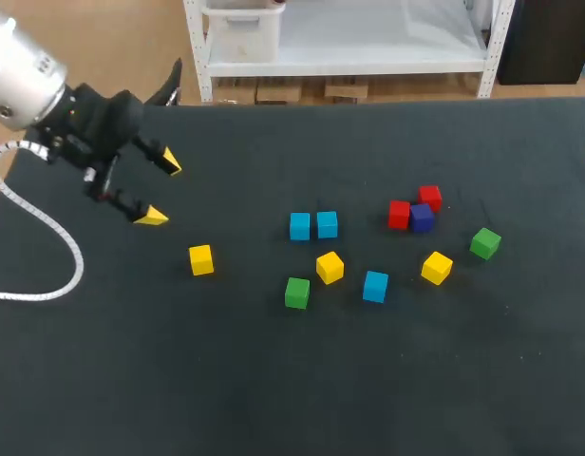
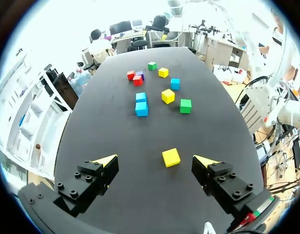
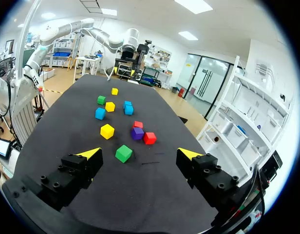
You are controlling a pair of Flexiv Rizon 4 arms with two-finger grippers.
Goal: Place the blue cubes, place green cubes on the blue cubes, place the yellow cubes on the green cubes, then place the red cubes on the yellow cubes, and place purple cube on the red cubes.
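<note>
The left gripper [image 2: 156, 161] hangs above the table [image 2: 111, 141], fingers wide apart and empty. Just ahead of it, in line with the gap between the fingers, lies a lone yellow cube [image 2: 171, 157], untouched. Well ahead sits a pair of blue cubes [image 2: 141, 108], a small gap between them, with a second yellow cube [image 2: 168, 96], a green cube [image 2: 185, 106] and a third blue cube [image 2: 175, 84] beside them.

The right gripper [image 3: 140, 155] is likewise spread and holds nothing. A second green cube [image 3: 123, 153] lies just ahead of it. Beyond that, the purple cube [image 3: 137, 133] sits close against two red cubes [image 3: 149, 138], with a third yellow cube [image 3: 107, 131] beside them.
</note>
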